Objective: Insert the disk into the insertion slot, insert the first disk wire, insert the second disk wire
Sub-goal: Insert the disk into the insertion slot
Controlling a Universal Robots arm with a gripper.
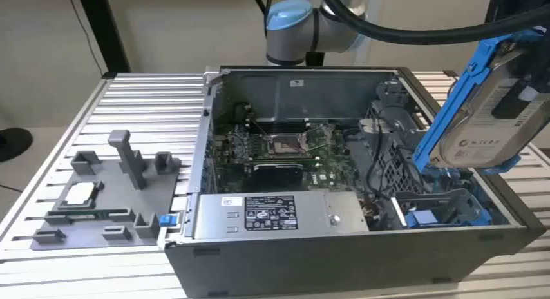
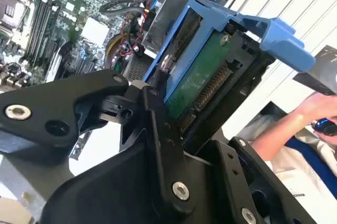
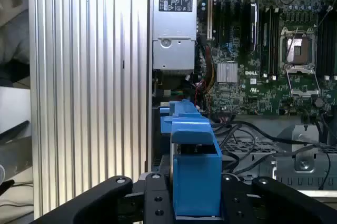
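Note:
The disk (image 1: 485, 128) is a silver-grey drive with a white label in a bright blue carrier (image 1: 447, 112). It hangs tilted, nearly on edge, above the open computer case at the exterior view's right. My gripper (image 2: 184, 113) is shut on it, its black fingers (image 3: 152, 197) clamping the carrier (image 3: 192, 150) on both sides. The drive's green circuit board (image 2: 202, 84) faces the second wrist view. The insertion slot (image 1: 442, 212), with blue rails, lies below the disk in the case's near right corner. Black cables (image 1: 378, 176) lie loose beside it; which are the disk wires I cannot tell.
Inside the case are the grey power-supply box (image 1: 270, 215), the motherboard (image 1: 284, 151) and a perforated cage (image 1: 391, 157). A grey fixture (image 1: 103, 196) with small parts sits on the ribbed table (image 1: 146, 106). A person's hand (image 2: 316, 108) is off the near side of the case.

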